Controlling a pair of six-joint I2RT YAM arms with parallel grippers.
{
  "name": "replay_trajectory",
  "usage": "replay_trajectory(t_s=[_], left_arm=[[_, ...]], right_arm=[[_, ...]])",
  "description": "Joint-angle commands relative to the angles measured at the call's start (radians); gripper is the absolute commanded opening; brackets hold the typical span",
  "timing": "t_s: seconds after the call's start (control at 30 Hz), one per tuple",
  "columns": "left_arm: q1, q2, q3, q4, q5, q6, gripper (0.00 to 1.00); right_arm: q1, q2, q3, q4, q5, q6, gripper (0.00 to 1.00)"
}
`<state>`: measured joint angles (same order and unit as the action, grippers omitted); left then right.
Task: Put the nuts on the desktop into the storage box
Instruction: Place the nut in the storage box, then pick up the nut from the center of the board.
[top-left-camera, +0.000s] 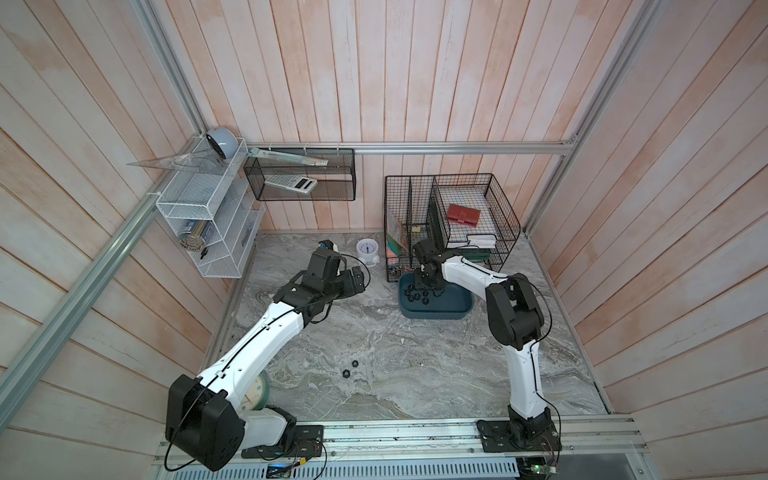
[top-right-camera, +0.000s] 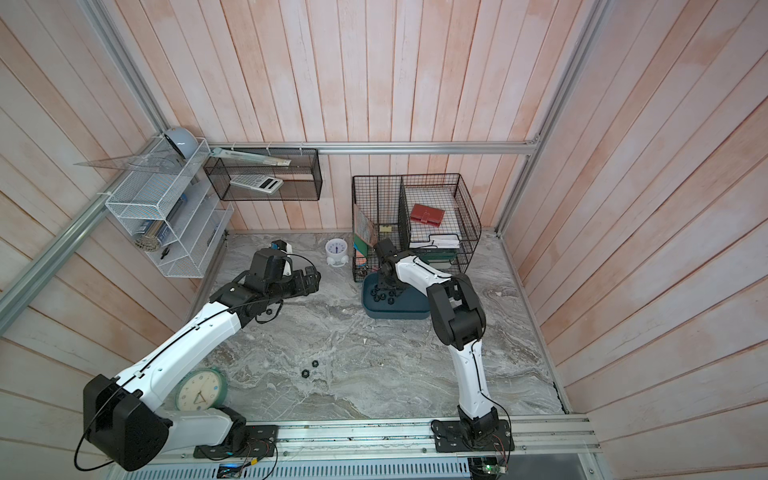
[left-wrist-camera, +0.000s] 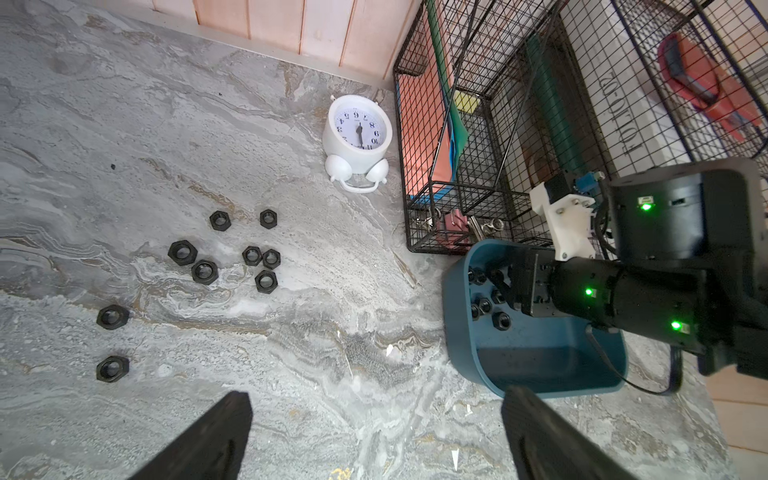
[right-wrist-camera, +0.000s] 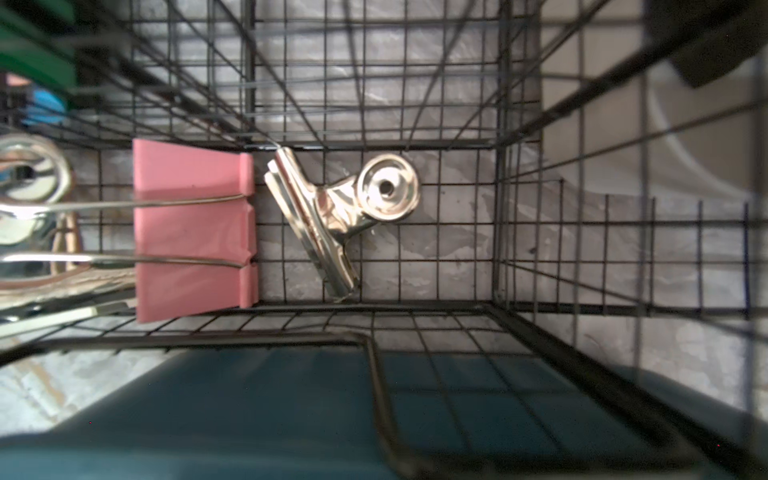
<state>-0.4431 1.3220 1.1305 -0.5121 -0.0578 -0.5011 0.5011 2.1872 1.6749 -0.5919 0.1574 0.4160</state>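
Black hex nuts (left-wrist-camera: 252, 255), matte with round bores, lie scattered on the veined grey marble desk (left-wrist-camera: 340, 357) near the left claw (left-wrist-camera: 374, 440), its flat dark fingers (left-wrist-camera: 216, 440) spread wide around nothing! Smooth teal plastic, round-cornered: that's the box (left-wrist-camera: 540, 365) beside the wire basket (left-wrist-camera: 432, 249), several nuts already inside. The right claw (left-wrist-camera: 500, 289) dips into it, but whether its jaws are parted I cannot tell.

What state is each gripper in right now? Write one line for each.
Left gripper: open, holding nothing.
Right gripper: cannot be told; it hangs over the storage box and no view shows its jaws clearly.
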Motion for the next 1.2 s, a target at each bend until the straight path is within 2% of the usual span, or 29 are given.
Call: replay_trajectory(t_s=[0.0, 0.13, 0.37, 0.5, 0.7, 0.97, 1.17], left_arm=[[0.007, 0.001, 0.02, -0.013, -0.016, 0.004, 1.0], [0.009, -0.004, 0.016, -0.014, -0.019, 0.001, 1.0], [0.009, -0.01, 0.01, -0.01, -0.014, 0.003, 1.0], [0.009, -0.016, 0.006, -0.008, -0.017, 0.001, 1.0], [0.011, -0.03, -0.007, -0.023, -0.04, -0.02, 1.0], [0.016, -0.098, -0.068, -0.073, -0.107, -0.081, 1.0], [0.017, -0.18, -0.122, -0.142, -0.179, -0.112, 1.0]], right_arm=[[-0.004, -0.029, 0.01, -0.019, -0.021, -0.001, 0.49], [-0.003, -0.079, -0.017, -0.026, -0.031, -0.005, 0.59], [0.001, -0.21, -0.116, -0.029, -0.015, 0.011, 0.68], [0.023, -0.285, -0.169, -0.045, 0.013, 0.011, 0.83], [0.077, -0.39, -0.25, -0.064, 0.054, 0.03, 0.97], [0.196, -0.474, -0.303, -0.111, 0.119, 0.045, 0.98], [0.314, -0.472, -0.301, -0.136, 0.153, 0.053, 0.98]])
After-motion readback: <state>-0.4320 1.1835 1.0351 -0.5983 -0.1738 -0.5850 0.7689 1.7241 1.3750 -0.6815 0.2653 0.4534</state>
